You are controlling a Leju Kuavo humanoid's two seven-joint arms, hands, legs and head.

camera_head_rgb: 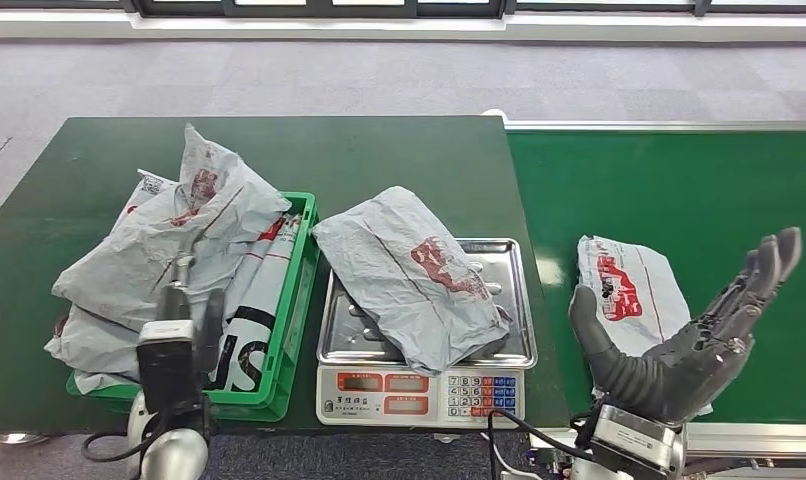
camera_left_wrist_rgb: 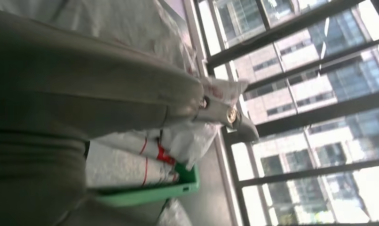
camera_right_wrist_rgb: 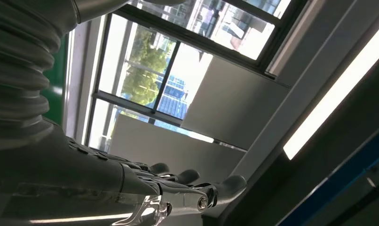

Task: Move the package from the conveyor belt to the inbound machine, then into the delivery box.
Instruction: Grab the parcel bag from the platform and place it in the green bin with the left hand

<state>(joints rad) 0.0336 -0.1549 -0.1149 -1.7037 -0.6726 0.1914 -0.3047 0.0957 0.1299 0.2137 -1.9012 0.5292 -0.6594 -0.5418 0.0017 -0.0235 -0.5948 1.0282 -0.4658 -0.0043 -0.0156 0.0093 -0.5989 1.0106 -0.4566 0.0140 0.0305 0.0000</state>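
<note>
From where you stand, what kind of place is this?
Probably a parcel sorting station: a green conveyor belt carrying a grey mailer package, a weighing scale holding another, and a green crate piled with more.

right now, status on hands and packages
Right hand open, raised by belt package. Left hand empty at green crate. Another package on scale. Nothing blocking.

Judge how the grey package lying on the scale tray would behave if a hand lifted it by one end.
The package looks like a creased, thin plastic mailer, so it would probably sag and fold. It lies fairly flat, suggesting light, soft contents. Its smooth film overhangs the scale tray, so it might slide easily when pushed.
</note>
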